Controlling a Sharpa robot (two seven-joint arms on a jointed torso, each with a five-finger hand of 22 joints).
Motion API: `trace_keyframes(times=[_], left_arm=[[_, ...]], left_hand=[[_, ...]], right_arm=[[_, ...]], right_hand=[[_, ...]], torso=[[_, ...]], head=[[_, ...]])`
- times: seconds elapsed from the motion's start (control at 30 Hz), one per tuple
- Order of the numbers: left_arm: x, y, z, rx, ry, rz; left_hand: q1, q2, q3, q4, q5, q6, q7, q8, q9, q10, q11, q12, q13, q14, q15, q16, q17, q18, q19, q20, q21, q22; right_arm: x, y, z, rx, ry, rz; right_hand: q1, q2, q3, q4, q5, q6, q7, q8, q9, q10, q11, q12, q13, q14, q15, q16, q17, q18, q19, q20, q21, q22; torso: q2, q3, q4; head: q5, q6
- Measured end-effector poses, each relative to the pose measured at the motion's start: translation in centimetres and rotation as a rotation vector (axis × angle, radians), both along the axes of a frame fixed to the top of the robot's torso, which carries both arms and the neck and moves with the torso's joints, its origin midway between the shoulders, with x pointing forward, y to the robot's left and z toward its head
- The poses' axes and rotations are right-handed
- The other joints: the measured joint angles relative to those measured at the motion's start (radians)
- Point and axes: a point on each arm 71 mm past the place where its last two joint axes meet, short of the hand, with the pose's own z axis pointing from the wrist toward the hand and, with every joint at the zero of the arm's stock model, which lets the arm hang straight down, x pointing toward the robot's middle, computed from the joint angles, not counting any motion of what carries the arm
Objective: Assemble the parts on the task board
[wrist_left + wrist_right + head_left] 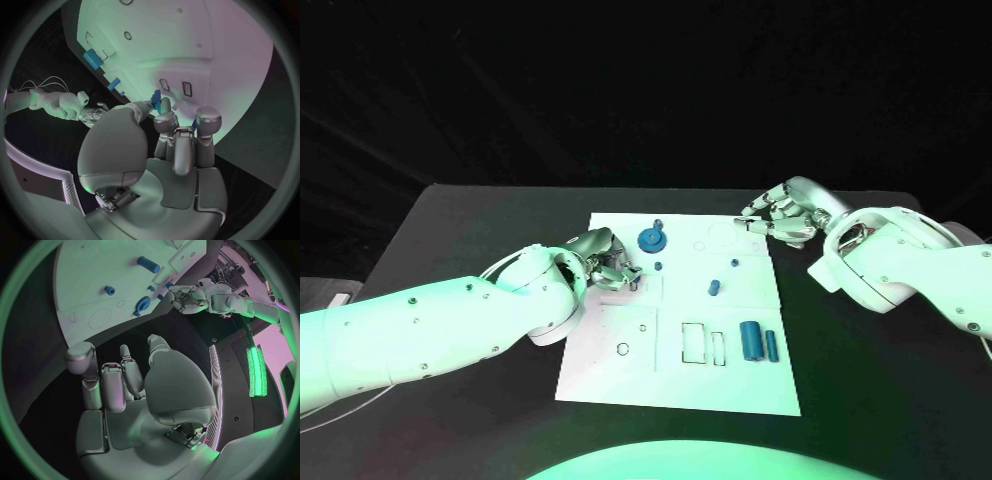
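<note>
From where I stand, the task board lies at the middle of the black table. The left hand is down at the board's nine o'clock edge, fingers curled together near a small blue part; whether it is actually pinched I cannot tell. The right hand hovers off the board's one o'clock corner, fingers bent inward and holding nothing. A round blue part sits toward twelve o'clock, two blue cylinders toward five. To seat the piece well, I'd say the left hand should line it up over its slot and press straight down, gently.
</note>
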Motion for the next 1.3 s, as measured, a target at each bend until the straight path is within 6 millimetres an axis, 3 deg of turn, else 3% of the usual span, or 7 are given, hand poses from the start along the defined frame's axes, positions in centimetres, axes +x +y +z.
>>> trace_keyframes(times=[0.83,1.3], left_arm=[[0.04,-0.08,-0.57,0.041,0.052,-0.005],[-0.02,-0.03,-0.58,0.049,0.070,-0.012]], left_hand=[[-0.005,-0.005,0.007,-0.001,0.000,0.001,-0.001,0.001,-0.001,0.005,-0.002,0.000,-0.004,0.000,0.000,0.000,0.001,0.000,0.000,0.000,0.000,-0.007],[0.007,-0.028,0.004,-0.008,0.000,0.000,0.001,0.004,-0.004,0.005,-0.002,0.000,-0.007,0.000,0.000,0.000,0.000,0.000,0.000,0.000,0.000,-0.009]], right_arm=[[-0.04,0.01,0.01,0.001,0.000,0.001],[-0.04,-0.08,0.00,0.001,0.000,0.000]], right_hand=[[-0.004,0.004,0.000,0.000,0.000,0.000,0.000,0.000,0.000,0.000,0.000,0.000,0.000,0.000,0.000,0.000,-0.002,0.000,0.000,0.000,-0.007,-0.002],[-0.004,0.004,-0.003,0.003,0.000,0.000,0.000,0.000,0.001,0.000,0.000,0.000,0.001,0.000,0.000,0.000,-0.002,0.000,0.000,0.000,-0.007,-0.002]], torso=[[-0.001,-0.0003,0.0015],[-0.001,-0.0003,0.0023]], head=[[-0.004,-0.006],[-0.006,-0.009]])
